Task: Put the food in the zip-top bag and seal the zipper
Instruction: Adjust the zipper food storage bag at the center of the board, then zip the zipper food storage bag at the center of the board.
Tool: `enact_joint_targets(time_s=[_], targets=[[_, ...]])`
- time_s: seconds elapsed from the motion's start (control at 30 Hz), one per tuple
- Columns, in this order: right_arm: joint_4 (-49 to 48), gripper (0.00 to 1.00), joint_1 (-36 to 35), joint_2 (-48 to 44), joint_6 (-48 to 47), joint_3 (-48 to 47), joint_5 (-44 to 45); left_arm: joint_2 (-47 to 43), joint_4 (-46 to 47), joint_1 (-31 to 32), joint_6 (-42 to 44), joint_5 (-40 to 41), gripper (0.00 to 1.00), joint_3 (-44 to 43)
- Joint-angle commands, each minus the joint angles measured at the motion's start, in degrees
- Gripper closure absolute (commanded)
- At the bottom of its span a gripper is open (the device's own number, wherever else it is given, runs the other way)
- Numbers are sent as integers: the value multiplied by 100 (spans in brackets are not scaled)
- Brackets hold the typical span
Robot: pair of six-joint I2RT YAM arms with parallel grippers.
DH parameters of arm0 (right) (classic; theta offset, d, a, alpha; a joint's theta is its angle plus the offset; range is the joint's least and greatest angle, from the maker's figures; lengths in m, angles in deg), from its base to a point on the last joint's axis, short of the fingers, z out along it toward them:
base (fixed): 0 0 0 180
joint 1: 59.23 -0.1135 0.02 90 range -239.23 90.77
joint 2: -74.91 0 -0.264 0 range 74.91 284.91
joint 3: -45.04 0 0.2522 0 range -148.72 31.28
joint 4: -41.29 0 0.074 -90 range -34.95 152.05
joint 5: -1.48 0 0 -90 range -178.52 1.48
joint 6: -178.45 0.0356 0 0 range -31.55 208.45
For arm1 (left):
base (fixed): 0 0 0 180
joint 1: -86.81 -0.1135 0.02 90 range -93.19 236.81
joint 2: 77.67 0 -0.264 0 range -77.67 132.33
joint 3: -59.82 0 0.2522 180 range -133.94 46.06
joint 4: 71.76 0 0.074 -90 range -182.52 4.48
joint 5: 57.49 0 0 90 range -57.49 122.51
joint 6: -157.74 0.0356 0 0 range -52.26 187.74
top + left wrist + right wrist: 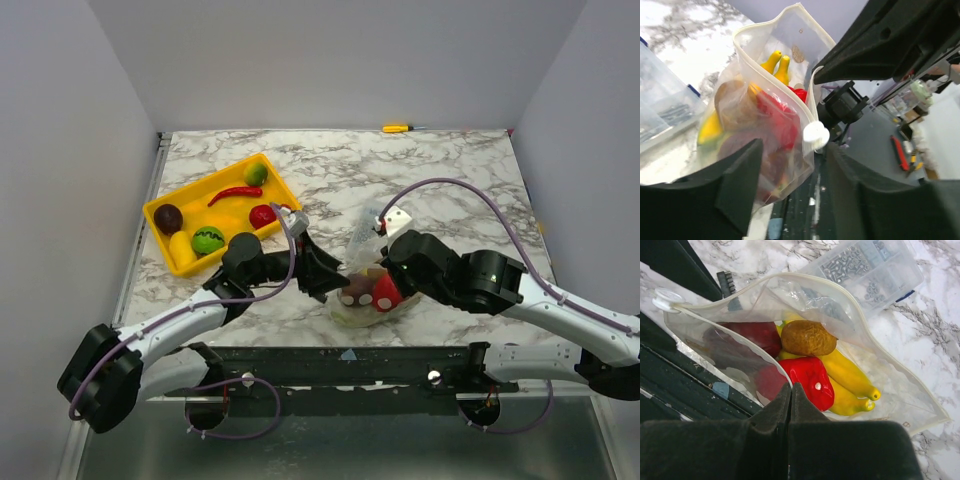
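The right pincer is fully closed, and it seems to pinch the near lip of the zip-top bag. I judge this grip is there to keep the floppy pouch upright with its mouth open, so that pieces can fall in.

The left pincer stands with its jaws apart, one on each side of the upper part of the bag. I do not see it pressing the plastic. It holds nothing.

The bag stands on the worktop at the near edge, between the two arms. Inside it are a red piece, a brown piece, a yellow banana-like piece and a darker red one below. The zipper is not sealed. Its two lips are well apart, and the white slider sits at one end of the rim.

Farther out, to the left, the yellow tray has six pieces: a green round one, a red chili, a dark purple one, a red one, a striped green one and a yellow one.

So the filling is about half done, in my judgement. The free left pincer is at the slider end of the bag and is probably about to grip the slider.

A clear box of screws lies just behind the bag.
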Motion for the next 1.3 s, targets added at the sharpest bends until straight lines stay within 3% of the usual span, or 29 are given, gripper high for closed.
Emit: enact_joint_targets(time_s=[0.0,0.07,0.17,0.37,0.67,0.8,0.83,0.9,0.97,1.13,1.27], targets=[[-243,99,-1,-39,-142,65,-289,-598,534,61,881,410,37,533],[-262,99,-1,-41,-180,56,-338,-796,927,133,1074,616,29,869],[-296,99,-1,-40,-198,24,-397,-922,1286,351,1430,937,28,1159],[-341,99,-4,-25,-225,-32,-477,-692,1711,721,1937,1499,34,1305],[-308,99,-1,27,-230,-67,-514,-231,2499,847,2035,1650,43,1334],[-340,99,-1,26,-247,-69,-549,-190,2559,847,2008,1622,56,1316],[-345,99,-1,36,-267,-67,-561,-186,2527,846,2008,1570,64,1294],[-341,99,-1,67,-303,-98,-541,-196,2348,846,2015,1585,90,1248],[-309,98,-1,141,-325,-207,-553,-224,2168,852,2052,1541,100,1201],[-413,69,-1,406,-680,-726,-1249,-311,2071,851,1982,1499,100,1200],[-877,55,-4,548,-1127,-826,-2026,-362,1916,858,1927,1511,100,1132]])
